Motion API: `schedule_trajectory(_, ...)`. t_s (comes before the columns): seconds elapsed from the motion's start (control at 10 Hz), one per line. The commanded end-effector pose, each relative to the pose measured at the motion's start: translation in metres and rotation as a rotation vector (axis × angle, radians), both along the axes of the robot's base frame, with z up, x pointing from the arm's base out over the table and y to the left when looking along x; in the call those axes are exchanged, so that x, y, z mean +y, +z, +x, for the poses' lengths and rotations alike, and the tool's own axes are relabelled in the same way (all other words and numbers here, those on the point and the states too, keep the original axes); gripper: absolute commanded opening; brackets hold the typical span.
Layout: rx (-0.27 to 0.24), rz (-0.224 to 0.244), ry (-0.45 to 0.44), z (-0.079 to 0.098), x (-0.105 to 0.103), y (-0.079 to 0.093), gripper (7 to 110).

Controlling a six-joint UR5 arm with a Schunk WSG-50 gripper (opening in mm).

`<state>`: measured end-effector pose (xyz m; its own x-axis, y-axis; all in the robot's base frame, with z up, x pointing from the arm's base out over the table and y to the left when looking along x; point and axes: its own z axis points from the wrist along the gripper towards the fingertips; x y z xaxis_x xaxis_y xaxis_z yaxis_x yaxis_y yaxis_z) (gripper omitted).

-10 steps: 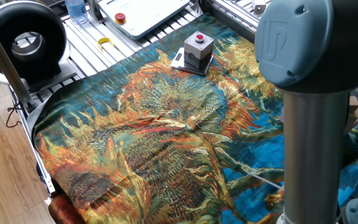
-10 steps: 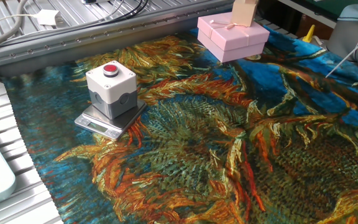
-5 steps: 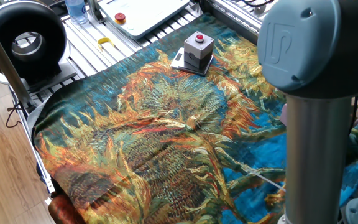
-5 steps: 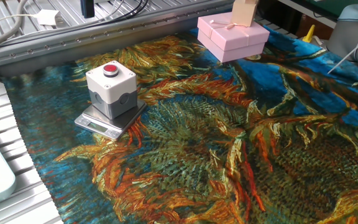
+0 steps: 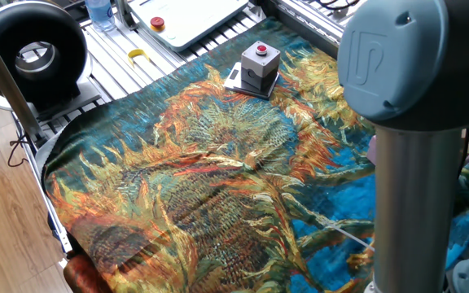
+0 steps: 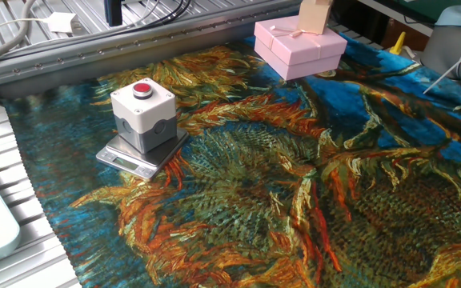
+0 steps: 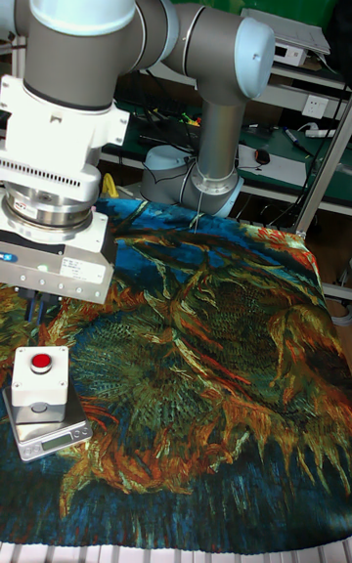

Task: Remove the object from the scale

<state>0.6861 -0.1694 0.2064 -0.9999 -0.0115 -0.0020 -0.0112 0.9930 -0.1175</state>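
tall fixed view, grey button box (image 7: 40,385) upright on scale (image 7: 49,429), button up

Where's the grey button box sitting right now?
The grey button box sits on the scale at the left of the other fixed view, on the patterned cloth, far from the pink gift box.

Open cloth is seen around the scale (image 6: 137,156); the pink gift box (image 6: 300,47) is set well apart.
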Motion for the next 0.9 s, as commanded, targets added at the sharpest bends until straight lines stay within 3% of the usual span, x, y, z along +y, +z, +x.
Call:
schedule_trajectory(0.0, 0.042, -0.019, 0.019, -0.010, -0.005, 0.001, 7)
schedule_trajectory(0.3, 0.080, 0.032, 0.018, -0.020, 0.007, 0.000, 7)
schedule_trajectory(0.8, 0.064, 0.022, -0.015, -0.017, 0.005, 0.000, 7)
